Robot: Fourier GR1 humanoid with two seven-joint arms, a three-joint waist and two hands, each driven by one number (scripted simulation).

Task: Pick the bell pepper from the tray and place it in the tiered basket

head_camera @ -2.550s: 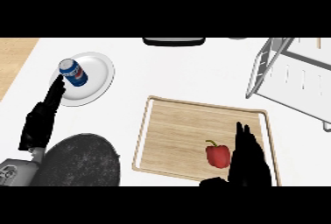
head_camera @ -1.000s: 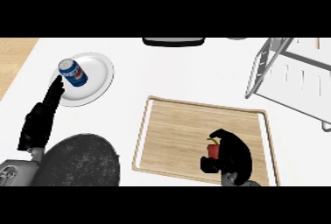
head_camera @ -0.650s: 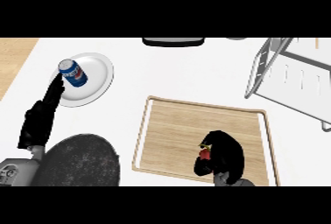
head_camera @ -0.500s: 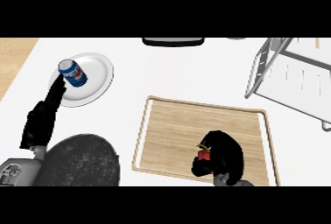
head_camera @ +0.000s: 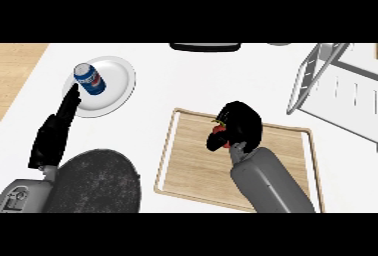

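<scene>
Your right hand (head_camera: 240,126) is curled round the pepper (head_camera: 219,131) over the tray (head_camera: 193,170), fingers closed on it; you can see only a sliver of red and a bit of green stem at the hand's left edge, the rest is hidden behind the black fingers; whether the pepper touches the tray or is lifted off it you cannot tell from this view. The grey right forearm (head_camera: 269,185) comes in from the near edge and covers the tray's near right part; the tray's far right corner and left side are bare wood.

The basket (head_camera: 325,80) stands at the far right, well apart from the hand; only its grey frame and a white wall with slots show, the rest is cut off by the right edge.

Your left hand (head_camera: 60,127) lies at the left with fingers straight, their tips pointing far toward the can (head_camera: 90,80); the can stands on the white plate (head_camera: 118,87) at the far left, tilted as seen from above; whether the fingertips touch the can or the plate's rim you cannot tell. A dark round pan (head_camera: 100,182) sits near left on the white tabletop (head_camera: 199,80), cut off at the near edge; the left wrist overlaps its left rim. A dark object (head_camera: 205,46) at the far edge is mostly cut off.
</scene>
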